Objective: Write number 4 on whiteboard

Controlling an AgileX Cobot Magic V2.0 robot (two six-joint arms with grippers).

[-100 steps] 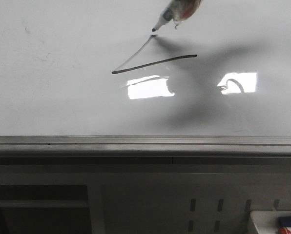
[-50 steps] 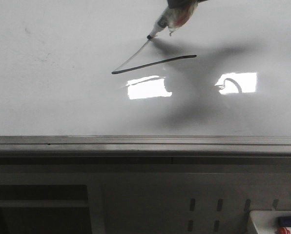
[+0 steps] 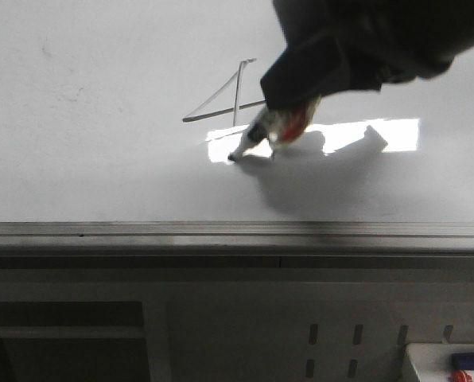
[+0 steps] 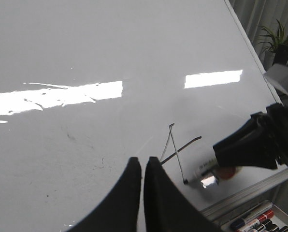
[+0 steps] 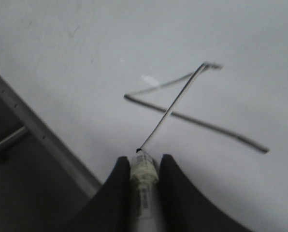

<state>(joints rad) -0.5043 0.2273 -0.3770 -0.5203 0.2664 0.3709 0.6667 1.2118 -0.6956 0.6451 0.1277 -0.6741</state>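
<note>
The whiteboard (image 3: 102, 159) fills most of the front view. On it the number 4 (image 3: 236, 95) shows as a slanted line, a crossbar and a stem running down from the slant's top. My right gripper (image 3: 285, 99) is shut on a marker (image 3: 257, 135), whose tip touches the board at the stem's lower end. The right wrist view shows that marker (image 5: 144, 176) clamped between the right gripper's (image 5: 144, 162) fingers, with the 4 (image 5: 182, 99) beyond the tip. My left gripper (image 4: 143, 162) hovers over bare board, shut on nothing, beside the 4 (image 4: 175, 152).
A grey metal rail (image 3: 237, 231) runs along the board's near edge. A tray of spare markers (image 4: 260, 220) sits past that rail at the right. Bright light glare (image 3: 221, 147) lies under the marker tip. A potted plant (image 4: 279, 41) stands beyond the board.
My right gripper has come down from the slant's top toward the rail, and the marker has drawn the stem across the crossbar. The arm now covers the crossbar's right part.
</note>
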